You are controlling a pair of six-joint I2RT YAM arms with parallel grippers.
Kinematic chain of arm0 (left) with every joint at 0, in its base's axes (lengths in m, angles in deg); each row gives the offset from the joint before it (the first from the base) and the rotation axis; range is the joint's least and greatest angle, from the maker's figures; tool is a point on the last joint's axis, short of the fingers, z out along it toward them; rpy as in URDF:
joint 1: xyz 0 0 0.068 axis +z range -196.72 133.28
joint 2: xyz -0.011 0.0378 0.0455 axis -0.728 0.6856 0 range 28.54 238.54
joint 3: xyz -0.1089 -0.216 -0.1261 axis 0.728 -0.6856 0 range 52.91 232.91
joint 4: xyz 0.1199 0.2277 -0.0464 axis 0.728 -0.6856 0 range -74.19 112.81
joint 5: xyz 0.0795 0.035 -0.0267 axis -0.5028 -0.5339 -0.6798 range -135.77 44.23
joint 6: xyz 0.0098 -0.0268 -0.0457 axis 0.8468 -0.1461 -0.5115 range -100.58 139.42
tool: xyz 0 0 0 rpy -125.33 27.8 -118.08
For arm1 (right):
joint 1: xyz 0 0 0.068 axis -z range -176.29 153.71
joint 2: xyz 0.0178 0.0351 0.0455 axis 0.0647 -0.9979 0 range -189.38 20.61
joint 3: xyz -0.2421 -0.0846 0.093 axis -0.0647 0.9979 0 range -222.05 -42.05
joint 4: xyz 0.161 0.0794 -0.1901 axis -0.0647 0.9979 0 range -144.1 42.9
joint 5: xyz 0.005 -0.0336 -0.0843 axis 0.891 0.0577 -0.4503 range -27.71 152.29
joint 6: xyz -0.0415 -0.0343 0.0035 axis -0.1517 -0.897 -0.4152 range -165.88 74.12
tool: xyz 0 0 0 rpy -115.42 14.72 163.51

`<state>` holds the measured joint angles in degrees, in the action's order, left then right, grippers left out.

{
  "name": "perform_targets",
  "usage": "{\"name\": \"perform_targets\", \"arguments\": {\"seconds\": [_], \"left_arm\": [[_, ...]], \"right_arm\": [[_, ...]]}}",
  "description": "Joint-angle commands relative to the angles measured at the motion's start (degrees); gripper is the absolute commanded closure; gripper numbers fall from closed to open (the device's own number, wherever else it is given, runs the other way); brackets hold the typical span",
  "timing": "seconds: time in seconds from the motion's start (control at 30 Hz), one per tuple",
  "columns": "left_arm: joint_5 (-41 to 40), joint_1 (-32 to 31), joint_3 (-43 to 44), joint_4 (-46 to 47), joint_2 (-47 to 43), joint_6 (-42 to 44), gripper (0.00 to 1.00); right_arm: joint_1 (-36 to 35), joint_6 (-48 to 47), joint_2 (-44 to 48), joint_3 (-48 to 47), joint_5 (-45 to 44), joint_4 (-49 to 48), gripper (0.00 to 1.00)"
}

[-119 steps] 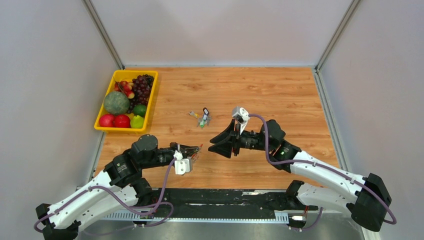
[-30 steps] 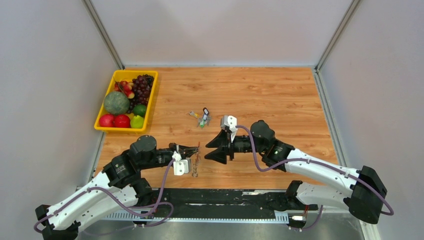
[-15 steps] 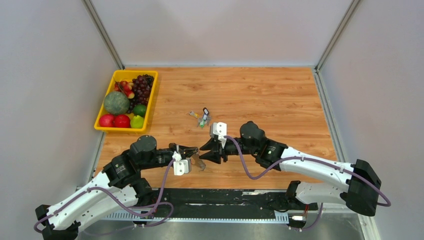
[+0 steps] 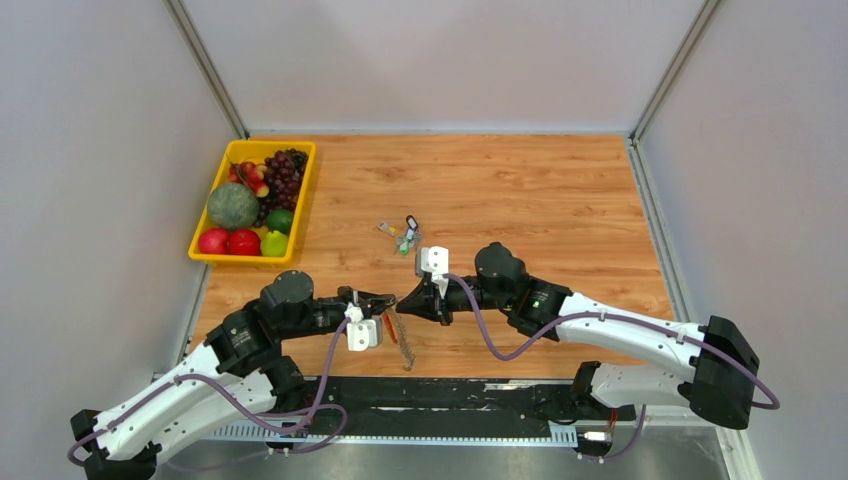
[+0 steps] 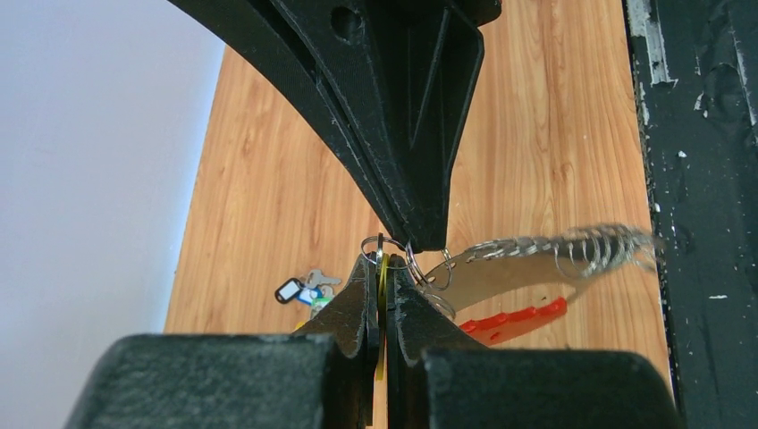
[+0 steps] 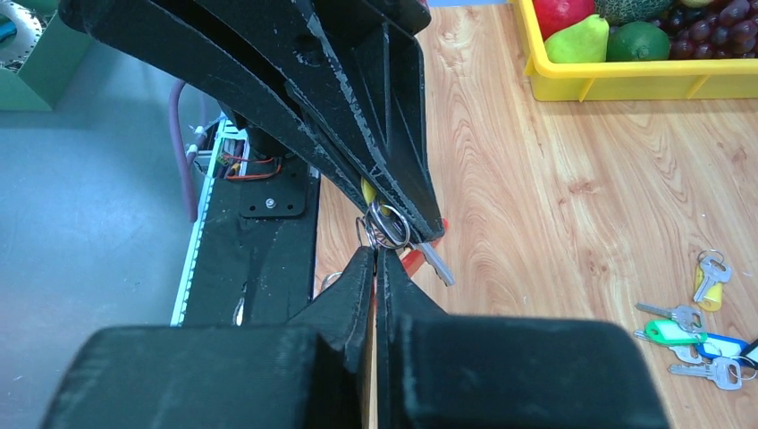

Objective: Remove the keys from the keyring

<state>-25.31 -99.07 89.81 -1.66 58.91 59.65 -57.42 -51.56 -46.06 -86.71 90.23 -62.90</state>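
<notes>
The red keyring (image 5: 518, 320) hangs from my left gripper (image 5: 383, 264) above the table's near edge, a silver chain with small rings along one side. In the top view the keyring (image 4: 393, 328) and chain (image 4: 406, 348) dangle below the two grippers. The left gripper (image 4: 386, 300) is shut on a thin yellow tag (image 5: 382, 286) that carries small metal rings. My right gripper (image 6: 376, 251) meets it tip to tip from the right, shut on one small ring (image 6: 387, 224). A single key (image 6: 438, 264) hangs beside that ring.
A loose cluster of keys with green, black and yellow tags (image 4: 404, 236) lies on the wooden table beyond the grippers. A yellow tray (image 4: 203, 254) of fruit stands at the back left. The black base rail (image 4: 450, 392) runs just below the hanging keyring.
My right gripper has moved left up to the left gripper's tips and gone from open to shut. The keyring and chain have swung lower and to the right.
</notes>
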Motion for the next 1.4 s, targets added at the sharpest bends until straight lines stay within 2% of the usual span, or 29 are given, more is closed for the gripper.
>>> {"name": "perform_targets", "arguments": {"seconds": [0.0, 0.17, 0.33, 0.7, 0.83, 0.97, 1.23, 1.37], "left_arm": [[0.7, 0.2, 0.5, 2.5, -0.4, 0.6, 1.00], [0.7, 0.2, 0.5, 2.4, -0.3, 0.6, 1.00], [0.7, 0.2, 0.6, 2.4, -0.3, 0.7, 1.00], [0.7, 0.2, 0.5, 2.2, -0.5, 0.7, 1.00], [0.6, 0.2, 0.5, 2.3, -0.6, 0.7, 1.00], [0.4, 0.2, 0.5, 2.3, -0.6, 0.6, 1.00], [-1.8, 0.2, 0.0, 2.8, 0.7, -0.6, 1.00], [-4.1, 0.2, -0.1, 4.7, 4.3, -4.5, 1.00]], "right_arm": [[-0.4, 1.7, 1.7, -1.5, -1.6, -0.2, 1.00], [0.2, 9.8, 3.7, -0.6, -5.2, -0.6, 1.00], [1.1, 18.0, 5.9, 2.9, -6.4, -5.5, 1.00], [8.6, 35.3, 9.0, 10.9, -5.0, -16.1, 1.00], [8.7, 34.8, 8.4, 10.7, -4.3, -17.0, 1.00], [9.0, 29.7, 9.4, 9.6, -8.5, -10.7, 1.00], [15.0, 25.1, 9.5, 8.9, -17.2, -3.0, 1.00], [18.3, 24.7, 9.4, 9.0, -18.0, -1.6, 1.00]]}}
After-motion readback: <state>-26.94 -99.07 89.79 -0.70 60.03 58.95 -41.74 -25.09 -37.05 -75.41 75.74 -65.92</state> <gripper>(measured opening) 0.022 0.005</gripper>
